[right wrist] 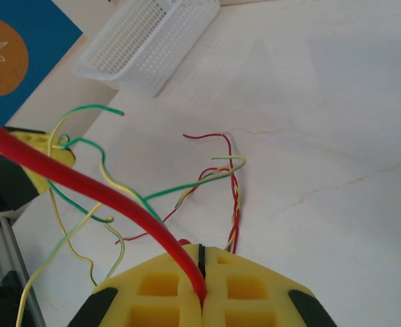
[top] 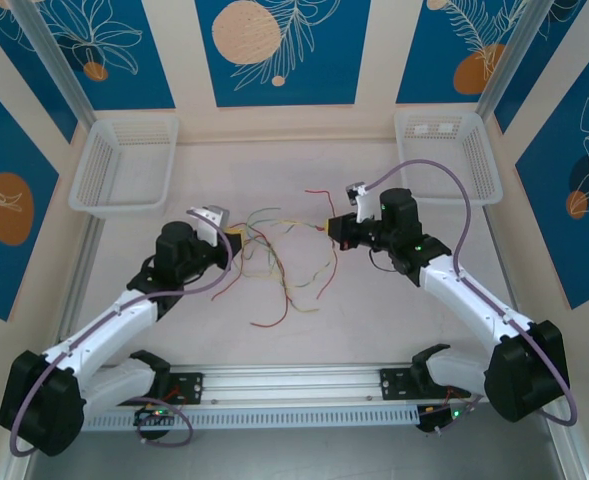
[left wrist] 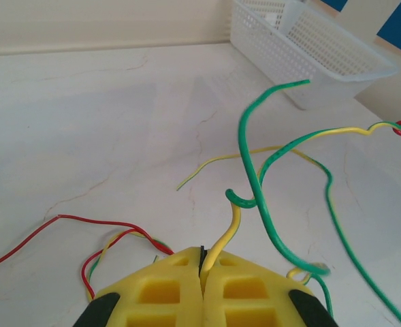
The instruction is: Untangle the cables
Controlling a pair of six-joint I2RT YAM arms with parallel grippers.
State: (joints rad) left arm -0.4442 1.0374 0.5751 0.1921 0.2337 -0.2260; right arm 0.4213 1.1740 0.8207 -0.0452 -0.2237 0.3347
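Two pinched-shut grippers worry me: my left gripper (left wrist: 202, 267) holds a yellow wire (left wrist: 231, 228), my right gripper (right wrist: 201, 289) a red wire (right wrist: 84, 182), and with the cables (top: 279, 262) heaped mid-frame between them, pulling apart could cinch the tangle tighter.

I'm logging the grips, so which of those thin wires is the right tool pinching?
The red wire, clamped in the shut right tool and running up-left from it. The left tool pinches a yellow wire instead.
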